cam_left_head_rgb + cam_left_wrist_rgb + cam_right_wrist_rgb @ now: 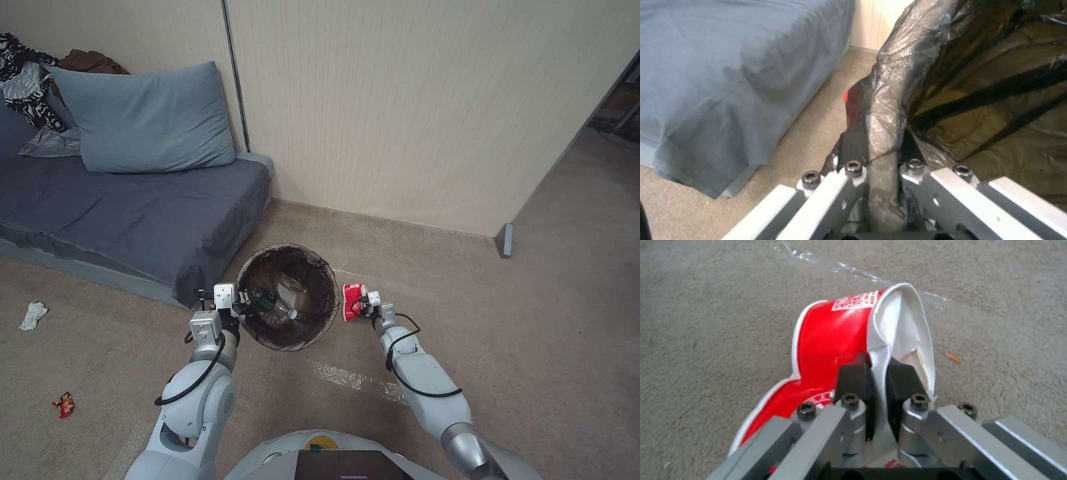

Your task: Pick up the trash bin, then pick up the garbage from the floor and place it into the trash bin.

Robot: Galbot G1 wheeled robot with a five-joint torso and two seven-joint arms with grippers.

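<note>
The trash bin [313,319], lined with a dark bag, hangs tilted toward me in front of the bed corner. My left gripper [241,308] is shut on its near-left rim; the left wrist view shows the bag-covered rim [882,110] pinched between the black pads [851,146]. A green bottle [267,300] lies inside the bin. Just right of the bin, my right gripper [361,309] is shut on a crushed red-and-white paper cup [351,299]; the right wrist view has the cup's wall [835,340] squeezed between the pads [853,380]. A crumpled white tissue [32,314] and a red snack wrapper [65,404] lie on the carpet far left.
A low bed [133,220] with a grey sheet and blue pillow [143,120] stands at the left against the wall [413,113]. A strip of clear tape [353,380] runs across the carpet in front of me. Open carpet stretches to the right toward a doorway [600,160].
</note>
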